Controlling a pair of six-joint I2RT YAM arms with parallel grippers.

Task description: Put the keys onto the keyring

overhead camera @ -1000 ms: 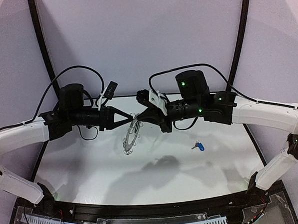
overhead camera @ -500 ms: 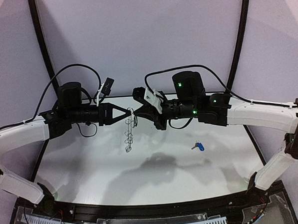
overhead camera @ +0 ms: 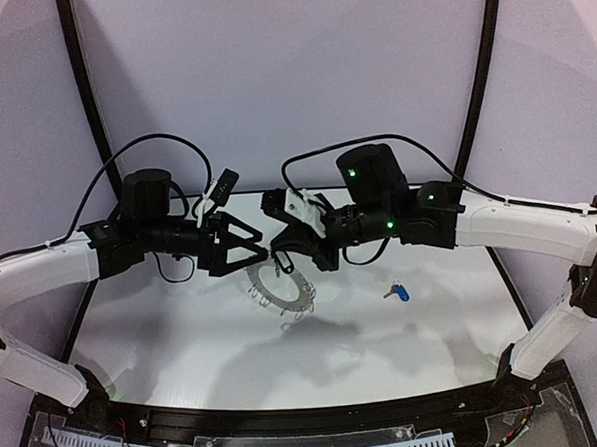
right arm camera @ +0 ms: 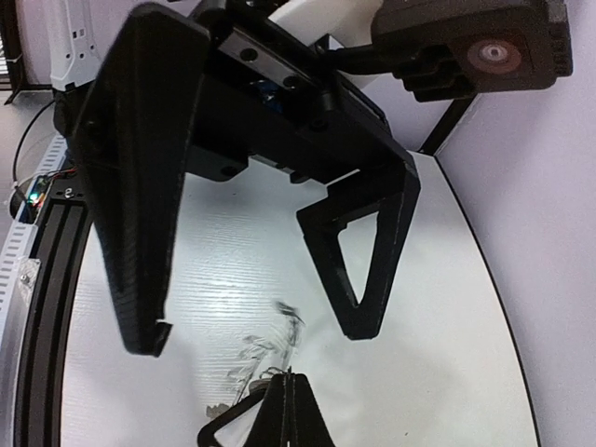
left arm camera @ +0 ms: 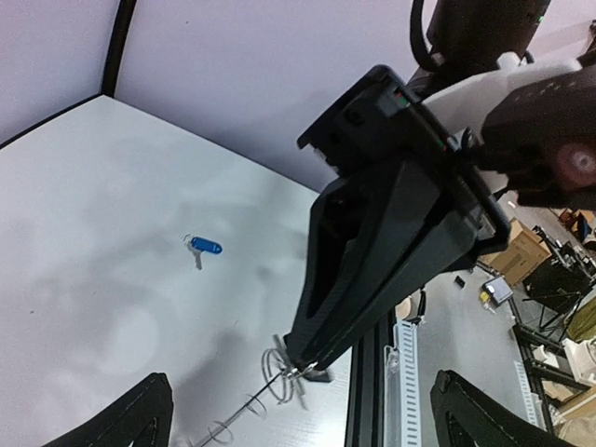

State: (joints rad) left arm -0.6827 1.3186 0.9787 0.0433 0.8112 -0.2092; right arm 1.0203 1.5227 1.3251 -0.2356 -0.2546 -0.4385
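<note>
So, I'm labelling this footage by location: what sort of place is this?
Most likely a robotics lab bench, not a home. Two robot arms are mounted at a white table inside a plain pale backdrop, and the left wrist view shows a cardboard box beyond the table.

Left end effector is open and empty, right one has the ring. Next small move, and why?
Probably back the left end effector away and swing it toward the blue-tagged key: it lies loose on the table, apart from the keyring, which the shut right end effector holds.
</note>
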